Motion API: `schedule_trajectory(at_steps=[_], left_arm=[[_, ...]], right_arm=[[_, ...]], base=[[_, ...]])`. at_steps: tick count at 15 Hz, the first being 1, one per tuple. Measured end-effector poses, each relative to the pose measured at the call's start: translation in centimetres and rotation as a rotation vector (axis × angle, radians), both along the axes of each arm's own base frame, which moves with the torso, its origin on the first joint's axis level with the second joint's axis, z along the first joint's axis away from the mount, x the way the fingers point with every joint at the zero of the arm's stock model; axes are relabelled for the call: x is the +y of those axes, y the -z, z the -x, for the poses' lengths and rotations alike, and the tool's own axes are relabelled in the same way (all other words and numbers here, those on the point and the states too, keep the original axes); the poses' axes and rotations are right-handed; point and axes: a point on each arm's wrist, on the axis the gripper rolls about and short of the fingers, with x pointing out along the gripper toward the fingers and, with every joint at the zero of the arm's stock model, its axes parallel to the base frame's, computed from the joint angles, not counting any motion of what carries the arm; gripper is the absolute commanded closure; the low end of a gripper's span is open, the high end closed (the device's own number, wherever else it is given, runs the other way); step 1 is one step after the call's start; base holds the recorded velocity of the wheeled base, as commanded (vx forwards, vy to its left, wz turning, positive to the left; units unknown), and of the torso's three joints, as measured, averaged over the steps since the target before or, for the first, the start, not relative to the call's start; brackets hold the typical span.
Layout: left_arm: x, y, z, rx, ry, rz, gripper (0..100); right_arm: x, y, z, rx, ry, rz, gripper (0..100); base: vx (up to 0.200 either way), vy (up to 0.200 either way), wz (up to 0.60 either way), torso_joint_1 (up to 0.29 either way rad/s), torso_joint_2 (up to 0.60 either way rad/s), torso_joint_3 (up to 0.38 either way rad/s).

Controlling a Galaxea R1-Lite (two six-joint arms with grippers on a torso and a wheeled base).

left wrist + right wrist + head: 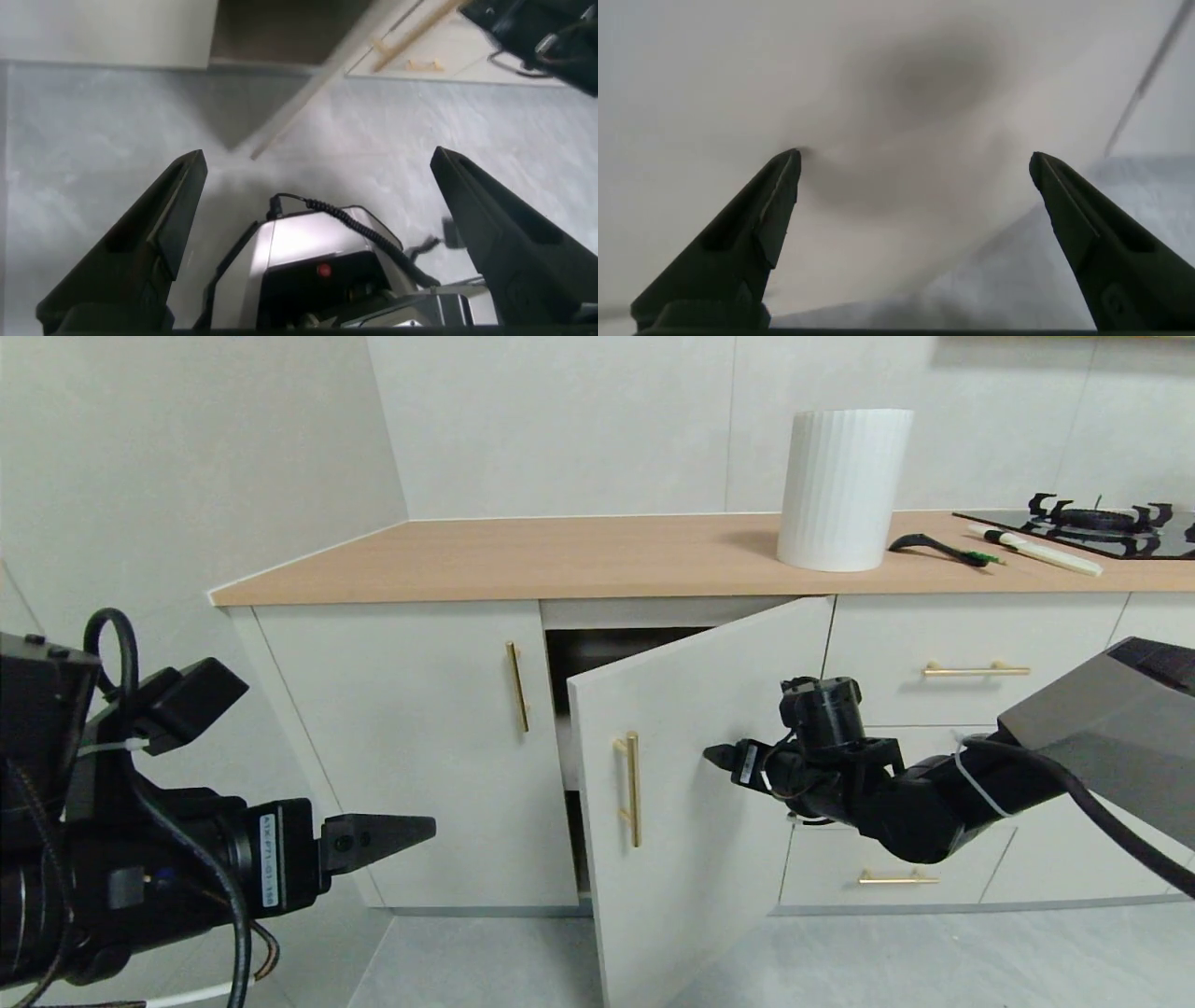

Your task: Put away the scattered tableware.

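Observation:
On the wooden counter (pixel 560 555) stands a tall white ribbed holder (pixel 845 490). Beside it lie a black spoon (pixel 936 548) and a white-handled utensil (pixel 1041 552) with a green part. Below, a white cabinet door (pixel 695 784) with a gold handle (pixel 633 789) stands partly open. My right gripper (pixel 721 756) (pixel 915 157) is open, close to the door's outer face, to the right of the handle, with nothing between its fingers. My left gripper (pixel 411 828) (pixel 318 159) is open and empty, low at the left in front of the shut cabinet door (pixel 411 747).
A black gas hob (pixel 1102 527) sits at the counter's far right. Drawers with gold handles (pixel 976 669) lie right of the open door. Grey floor (pixel 112 140) spreads below, and a wall closes the left side. The open door juts out toward me.

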Motion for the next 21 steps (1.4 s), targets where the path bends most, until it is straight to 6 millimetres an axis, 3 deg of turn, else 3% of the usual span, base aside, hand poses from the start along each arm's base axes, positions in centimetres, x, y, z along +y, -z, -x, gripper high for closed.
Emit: schedule_trajectory(at_steps=[7,14,21], left_arm=[[0.0,-0.1,0.0,-0.003,0.001,0.002,0],[0.0,0.0,-0.1,0.001,-0.001,0.000,0],[0.0,0.1,-0.1,0.004,-0.001,-0.001,0]], right_arm=[[0.9,-0.2,-0.6,-0.005,0.043,-0.071,0],[1.5,0.1,-2.8,-0.062,0.178,-0.072,0],[0.0,0.3,-5.3,-0.110,0.329,-0.053,0]], base=[[0.029,0.000,0.00,0.001,0.00,0.002],[0.000,0.000,0.00,0.000,0.00,0.000],[0.000,0.000,0.00,0.000,0.00,0.000]])
